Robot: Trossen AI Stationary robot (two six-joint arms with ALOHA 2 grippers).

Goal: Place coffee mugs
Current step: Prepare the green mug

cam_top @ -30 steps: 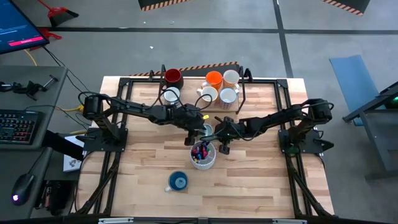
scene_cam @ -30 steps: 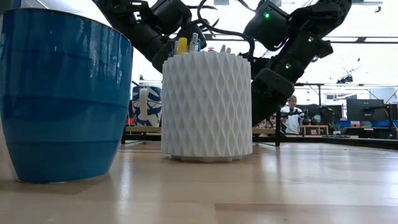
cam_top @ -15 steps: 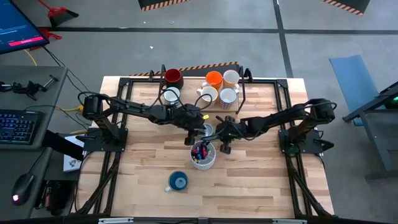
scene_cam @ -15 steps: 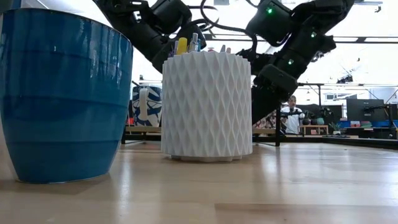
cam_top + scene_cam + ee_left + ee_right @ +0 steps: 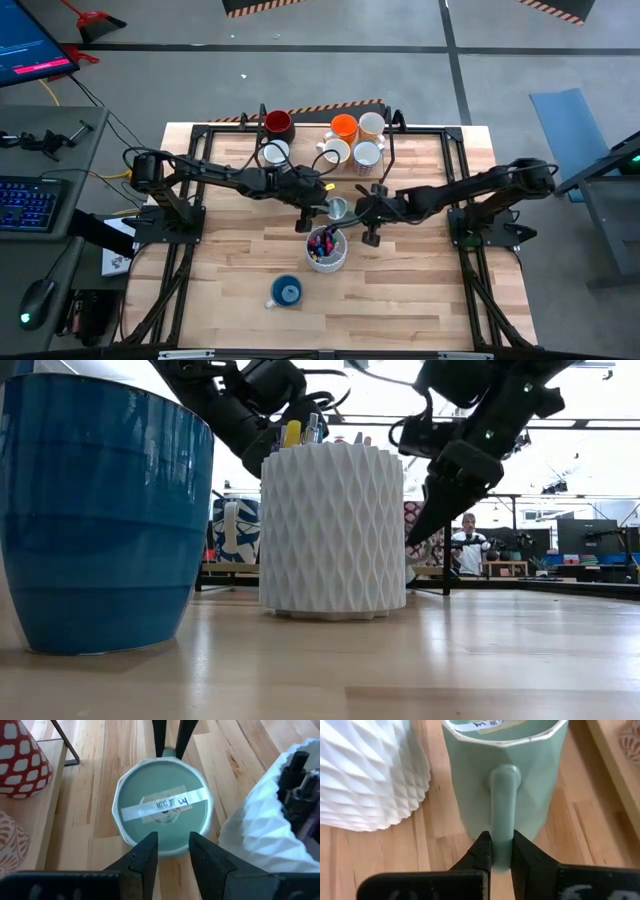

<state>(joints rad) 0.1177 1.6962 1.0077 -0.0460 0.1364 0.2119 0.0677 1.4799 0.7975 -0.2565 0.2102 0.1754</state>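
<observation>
The green mug [image 5: 338, 208] stands base up at the table's middle; its taped base [image 5: 162, 805] faces the left wrist camera. My right gripper [image 5: 352, 208] comes from the right and is shut on the mug's handle. My left gripper [image 5: 172, 842] is open on the mug's opposite side, and I cannot tell if its fingertips touch the wall. The blue mug [image 5: 286, 291] stands near the near edge. The dark red [image 5: 277, 123], orange [image 5: 344, 126] and several white or cream mugs [image 5: 334, 151] stand at the far edge. My right gripper pinches the green mug's handle [image 5: 501, 810] between its two fingers, one on each side of the strap. The fingers [image 5: 430, 510] come from the table's right, slanting down. The mug sits base up; the fingers hide its lower end, so I cannot tell whether it rests on the table.
The white ribbed pen cup [image 5: 326, 248] stands just near of the green mug, close to both grippers [image 5: 365, 770]. A wooden ledge with a black frame [image 5: 392, 150] carries the far mugs. Bare tabletop lies to the right of the pen cup.
My right gripper has drawn a little toward the table's right edge and risen, its fingers now showing beside the pen cup in the low view. The green mug has shifted slightly right with it and shows more fully from above.
</observation>
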